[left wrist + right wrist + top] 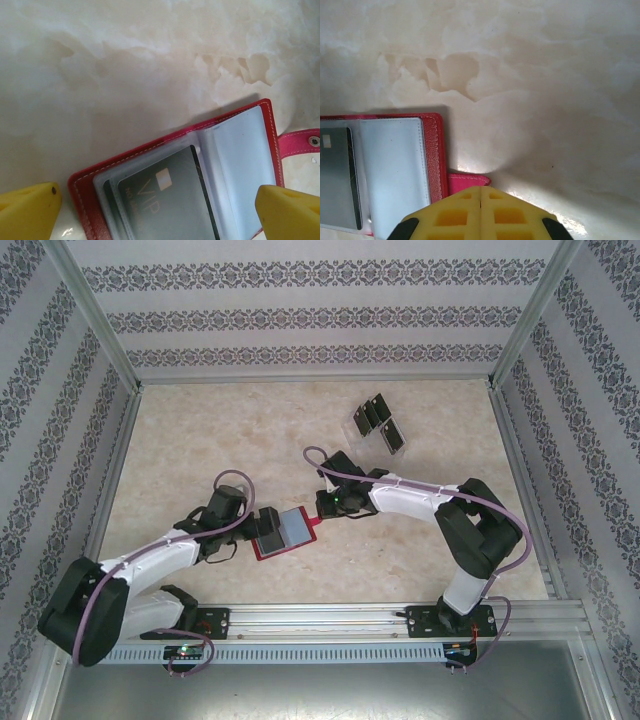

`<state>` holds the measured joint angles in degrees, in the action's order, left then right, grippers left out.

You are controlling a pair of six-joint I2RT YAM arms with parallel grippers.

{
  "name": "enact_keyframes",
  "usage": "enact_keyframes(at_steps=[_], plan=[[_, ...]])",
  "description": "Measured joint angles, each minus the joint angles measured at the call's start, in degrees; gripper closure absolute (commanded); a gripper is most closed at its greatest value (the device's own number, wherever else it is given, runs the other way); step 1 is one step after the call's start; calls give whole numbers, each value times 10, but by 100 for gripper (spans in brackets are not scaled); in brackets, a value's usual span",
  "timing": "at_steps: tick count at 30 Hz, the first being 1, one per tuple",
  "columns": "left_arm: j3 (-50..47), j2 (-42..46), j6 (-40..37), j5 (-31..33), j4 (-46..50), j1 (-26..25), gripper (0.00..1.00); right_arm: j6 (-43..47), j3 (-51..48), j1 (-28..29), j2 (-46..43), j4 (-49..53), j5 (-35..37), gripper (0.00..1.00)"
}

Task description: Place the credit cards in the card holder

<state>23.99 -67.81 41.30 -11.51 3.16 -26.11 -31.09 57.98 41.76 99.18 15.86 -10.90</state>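
Straddling the open card holder point(288, 532) at mid-table

Hemmed in on three sides by patterned walls point(320, 315) and aluminium posts, with a slotted rail point(330, 618) along the bottom of the top view. Plenty of bare marbled tabletop point(200, 440) across the upper left and upper middle of that view, and more at lower right beside the right arm's elbow. Tighter at centre, with both arms meeting over the holder from left and right. Well apart, in the upper right: a clear stand point(356, 427) with several black credit cards point(380, 423) leaning in it, near the back wall.

Spread to the full on the left gripper point(157, 212): yellow fingers point(30, 212) in the two lower corners of the left wrist view, holder between them, nothing held. On the right gripper point(480, 195), yellow pads pressed flat together at the bottom centre of the right wrist view, right at the pink snap tab point(467, 180). End of the tab hidden behind the pads; impossible to tell whether pinched or merely covered.

Lying open and flat just below centre in the top view, turned a little askew. Red outside with pale stitching along the rim, clear grey-blue sleeves inside. One dark card point(165, 200) marked "VIP", with a pale chip square, tucked in the sleeve at the lower middle of the left wrist view. Neighbouring sleeve to its right pale and glossy. Metal snap on the tab, jutting past the holder's right edge there.
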Motion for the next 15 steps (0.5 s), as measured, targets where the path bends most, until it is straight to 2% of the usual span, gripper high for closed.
enact_keyframes(at_steps=[10,15], plan=[[0,-7,24,-8,-15,3,0,0,-4,0,0,-4,0,100],[4,8,45,-36,-43,-12,0,-2,-7,0,0,-11,0,100]])
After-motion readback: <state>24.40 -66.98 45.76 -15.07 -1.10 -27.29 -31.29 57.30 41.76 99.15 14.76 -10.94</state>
